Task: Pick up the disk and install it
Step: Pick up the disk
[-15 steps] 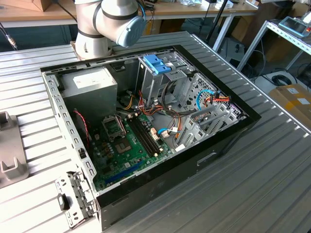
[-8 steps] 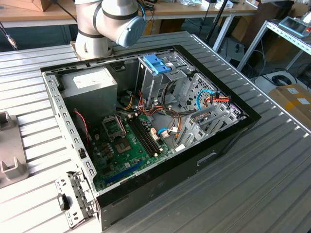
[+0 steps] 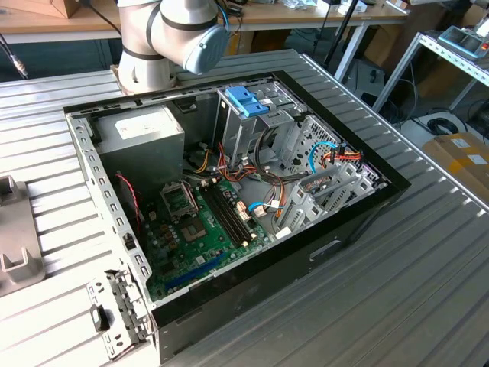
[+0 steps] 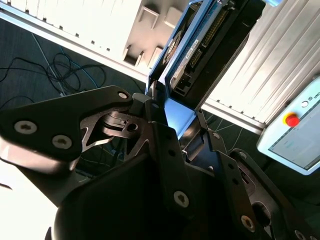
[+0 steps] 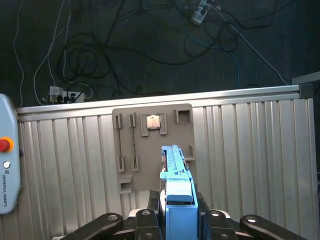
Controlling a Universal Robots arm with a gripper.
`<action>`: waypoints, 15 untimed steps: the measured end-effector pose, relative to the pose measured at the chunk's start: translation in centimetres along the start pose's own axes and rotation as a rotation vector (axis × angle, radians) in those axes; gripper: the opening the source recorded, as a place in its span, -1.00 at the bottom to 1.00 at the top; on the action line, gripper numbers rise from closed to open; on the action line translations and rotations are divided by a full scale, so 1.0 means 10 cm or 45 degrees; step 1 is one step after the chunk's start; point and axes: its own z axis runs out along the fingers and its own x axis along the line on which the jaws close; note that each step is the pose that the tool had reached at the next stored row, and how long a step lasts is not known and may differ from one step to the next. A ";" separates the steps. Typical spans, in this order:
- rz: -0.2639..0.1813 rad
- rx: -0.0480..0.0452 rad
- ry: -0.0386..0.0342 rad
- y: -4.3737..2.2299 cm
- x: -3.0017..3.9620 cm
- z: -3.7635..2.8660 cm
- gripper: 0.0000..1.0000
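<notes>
The disk is seen edge-on in the first wrist view, a flat grey drive with light-blue rails. My gripper is shut on it, one dark finger on each side of the blue end. In the second wrist view the disk juts up past the fingers, its connector side showing. It hangs in the air above the ribbed metal table, over a grey holder plate. In the exterior view the open computer case lies on the table, with the silver drive cage inside.
A blue latch tops the drive cage, beside the power-supply box and the green motherboard. The arm's base stands behind the case. A pendant with a red button sits by the table. Cables lie on the floor.
</notes>
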 end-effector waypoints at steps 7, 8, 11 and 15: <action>0.000 0.000 0.0021 -0.037 -0.003 0.001 -0.26; 0.000 0.000 0.0024 -0.044 -0.004 0.002 -0.26; 0.000 0.000 0.0035 -0.064 -0.006 0.002 -0.26; 0.000 0.000 0.0047 -0.085 -0.007 0.002 -0.26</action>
